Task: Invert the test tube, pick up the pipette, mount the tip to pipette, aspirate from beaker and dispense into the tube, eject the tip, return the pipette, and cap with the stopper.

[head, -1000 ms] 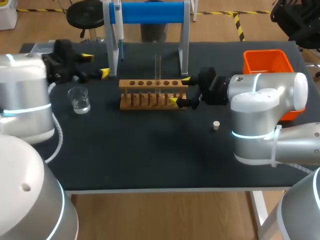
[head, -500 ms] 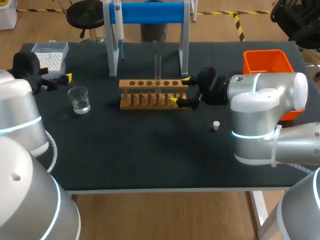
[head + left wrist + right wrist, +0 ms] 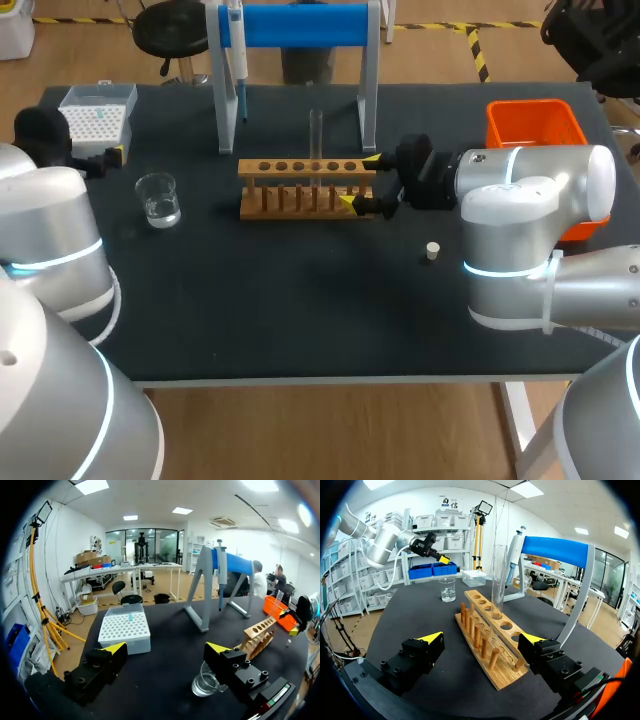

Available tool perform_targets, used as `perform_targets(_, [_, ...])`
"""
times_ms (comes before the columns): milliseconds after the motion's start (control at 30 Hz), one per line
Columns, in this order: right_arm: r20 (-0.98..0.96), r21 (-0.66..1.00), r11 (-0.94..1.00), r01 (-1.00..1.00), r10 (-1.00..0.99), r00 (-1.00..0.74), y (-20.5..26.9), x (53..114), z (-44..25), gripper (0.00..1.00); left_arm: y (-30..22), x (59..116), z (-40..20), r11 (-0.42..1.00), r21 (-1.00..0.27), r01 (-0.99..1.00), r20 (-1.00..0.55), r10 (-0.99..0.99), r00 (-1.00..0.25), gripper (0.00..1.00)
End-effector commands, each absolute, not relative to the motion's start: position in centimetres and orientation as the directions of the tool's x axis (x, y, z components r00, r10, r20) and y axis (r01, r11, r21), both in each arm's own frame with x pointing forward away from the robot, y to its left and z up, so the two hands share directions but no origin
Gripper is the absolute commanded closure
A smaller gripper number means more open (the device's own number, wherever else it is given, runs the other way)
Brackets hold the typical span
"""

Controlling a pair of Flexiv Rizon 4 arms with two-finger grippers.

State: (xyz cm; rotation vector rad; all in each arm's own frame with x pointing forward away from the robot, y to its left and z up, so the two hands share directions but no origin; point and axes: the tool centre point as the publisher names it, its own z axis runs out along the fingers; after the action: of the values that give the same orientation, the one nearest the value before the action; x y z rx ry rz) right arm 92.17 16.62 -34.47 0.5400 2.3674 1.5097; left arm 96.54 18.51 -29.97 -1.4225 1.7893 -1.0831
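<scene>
right gripper point(image 3: 481, 639): the fingers are held wide apart and nothing is clamped. The right end of the wooden rack point(image 3: 490, 645) is taken in between the two yellow tips, and whether it is touched cannot be told.
test tube point(image 3: 498, 580): stood upright in a top hole of the wooden rack, just ahead of the right gripper and clear of both fingers. It is set nearer the rack's right end than its left, and what is in it cannot be made out.
stopper point(image 3: 432, 250): laid on the table point(image 3: 300, 310) in front of the wooden rack, off its right end and apart from it.
beaker point(image 3: 159, 198): set off the wooden rack's left end, near it but apart. A little clear liquid is held in its bottom. In the left wrist view it is half hidden behind one finger.
left gripper point(image 3: 166, 650): the fingers are spread wide with nothing between them. It is held well to the left of the wooden rack, beyond the beaker.
tip box point(image 3: 125, 629): placed behind and far to the left of the wooden rack, ahead of the left gripper. A white grid of tip holes is shown on top, and how many are filled cannot be told.
pipette point(image 3: 238, 60): hung tip-down on the stand point(image 3: 305, 25), behind the wooden rack's left end.
stand: a blue bar is carried on two grey legs, just behind the wooden rack.
orange bin point(image 3: 535, 125): set behind and to the right of the wooden rack. Its contents cannot be seen.
</scene>
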Motion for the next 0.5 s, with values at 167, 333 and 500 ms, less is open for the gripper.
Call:
perform_targets(167, [-0.036,0.910,0.384,0.159,0.454,-0.890,16.7,92.2,-34.5,0.00,19.0,99.3,-30.8,0.101,-0.856,-0.508,0.011,-0.977,-0.213,0.00])
perform_targets(333, [-0.036,0.910,0.384,0.159,0.454,-0.890,16.7,92.2,-34.5,0.00,19.7,100.4,-31.3,0.103,-0.846,-0.524,0.016,-0.976,-0.219,0.00])
perform_targets(500, [-0.036,0.910,0.384,0.159,0.454,-0.890,16.7,92.2,-34.5,0.00,20.4,101.8,-31.6,0.111,-0.837,-0.537,0.015,-0.975,-0.224,0.00])
